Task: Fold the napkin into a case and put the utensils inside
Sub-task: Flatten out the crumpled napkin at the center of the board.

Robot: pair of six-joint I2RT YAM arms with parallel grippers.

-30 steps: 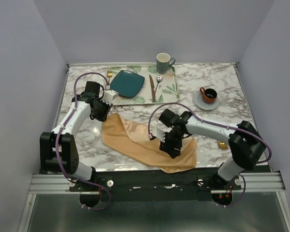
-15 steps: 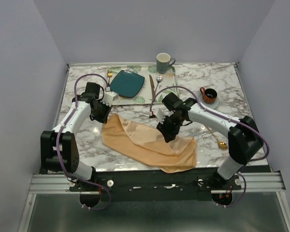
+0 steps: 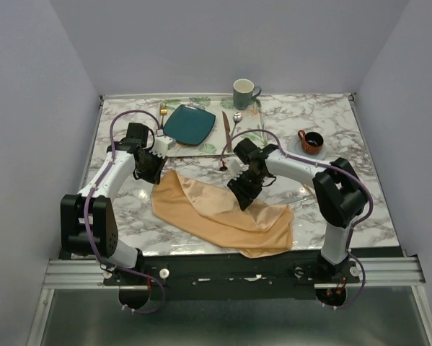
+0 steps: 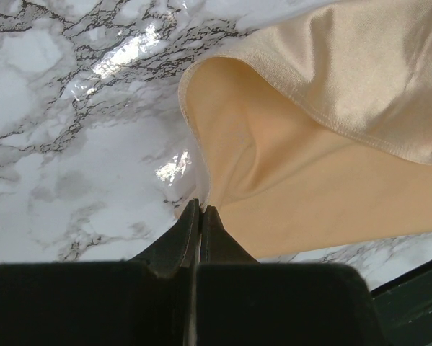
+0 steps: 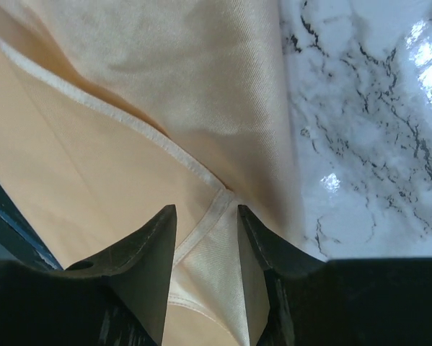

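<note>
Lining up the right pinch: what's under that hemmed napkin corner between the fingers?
Another layer of the napkin lies under the corner framed by the right gripper; bare marble table shows beside it. Anything beneath both layers is covered.

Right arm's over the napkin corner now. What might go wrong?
The right gripper straddles a hemmed corner lying on another layer of the napkin; closing may grab both. The left gripper pinches only the very edge and may slip. Cloth overhangs the near edge of the table; pulling may drag it off.
</note>
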